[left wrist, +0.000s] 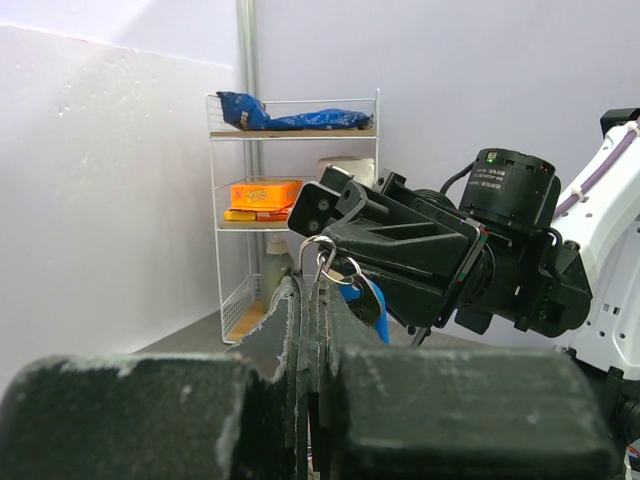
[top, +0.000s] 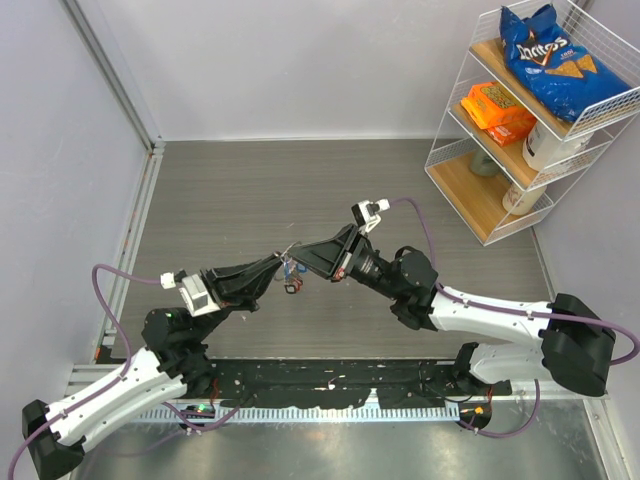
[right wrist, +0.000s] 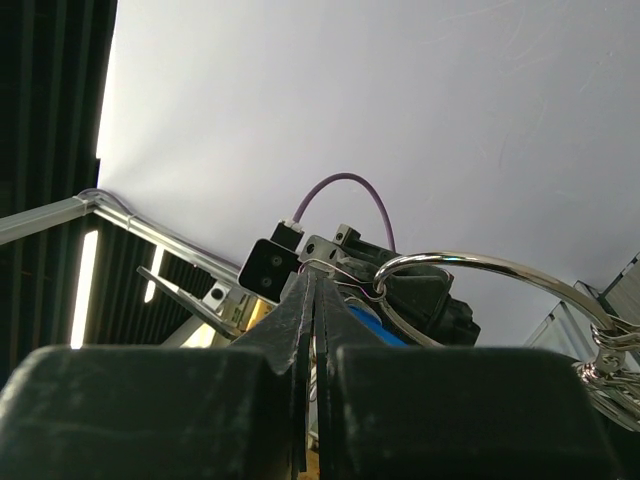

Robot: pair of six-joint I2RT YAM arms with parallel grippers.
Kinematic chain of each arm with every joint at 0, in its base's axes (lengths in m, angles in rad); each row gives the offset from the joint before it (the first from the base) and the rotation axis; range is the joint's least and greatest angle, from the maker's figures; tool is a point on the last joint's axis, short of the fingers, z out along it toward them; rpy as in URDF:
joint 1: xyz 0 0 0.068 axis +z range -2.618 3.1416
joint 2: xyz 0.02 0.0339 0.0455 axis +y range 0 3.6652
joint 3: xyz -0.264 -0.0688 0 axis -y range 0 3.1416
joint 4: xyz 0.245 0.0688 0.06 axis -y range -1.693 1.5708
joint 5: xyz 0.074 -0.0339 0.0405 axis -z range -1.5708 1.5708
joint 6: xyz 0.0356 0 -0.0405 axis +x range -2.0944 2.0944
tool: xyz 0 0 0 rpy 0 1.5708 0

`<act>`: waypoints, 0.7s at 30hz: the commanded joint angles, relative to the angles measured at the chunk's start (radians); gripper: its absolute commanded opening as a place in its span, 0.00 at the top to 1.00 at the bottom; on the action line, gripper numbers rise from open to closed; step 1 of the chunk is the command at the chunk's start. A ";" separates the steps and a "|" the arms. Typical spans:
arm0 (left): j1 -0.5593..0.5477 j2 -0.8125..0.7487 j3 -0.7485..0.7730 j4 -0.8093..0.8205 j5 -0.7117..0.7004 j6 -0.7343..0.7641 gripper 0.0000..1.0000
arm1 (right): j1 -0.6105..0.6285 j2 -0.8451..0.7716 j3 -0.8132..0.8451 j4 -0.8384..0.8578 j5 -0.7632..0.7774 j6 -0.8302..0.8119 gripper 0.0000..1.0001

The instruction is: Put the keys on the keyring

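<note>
The left hand (left wrist: 312, 285) has its fingers pressed flat together, and the thin silver loop of the keyring (left wrist: 318, 248) stands up right out of its tips, so I'd say it is pinching the ring itself. The right hand (top: 305, 255) faces it tip to tip, almost touching. Its fingers are closed as well, with fine wire crossing just at the tips, though I cannot tell whether it has ring or key between them. The keys (top: 291, 278) dangle in a little bunch under the meeting point, one with a blue head and something red lowest, all hanging clear above the table (top: 230, 200).

My guess is this stuff weighs next to nothing but is awkward to handle. The ring looks like stiff, springy wire, polished and slippery, and far thinner than either finger. The keys swing loose and would turn if nudged. The best hold is probably across the flat of the wire, close to the split, with the other hand taking a key by its plastic head, where there's some grip. Squeeze too lightly and the ring could twist out.
</note>
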 commanded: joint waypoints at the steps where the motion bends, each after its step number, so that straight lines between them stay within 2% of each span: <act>1: 0.004 -0.008 0.011 0.088 0.015 0.011 1.00 | 0.006 0.006 0.049 0.067 0.016 0.007 0.95; 21: 0.004 0.008 0.015 0.088 -0.011 0.013 1.00 | 0.023 0.047 0.075 0.102 -0.001 0.032 0.94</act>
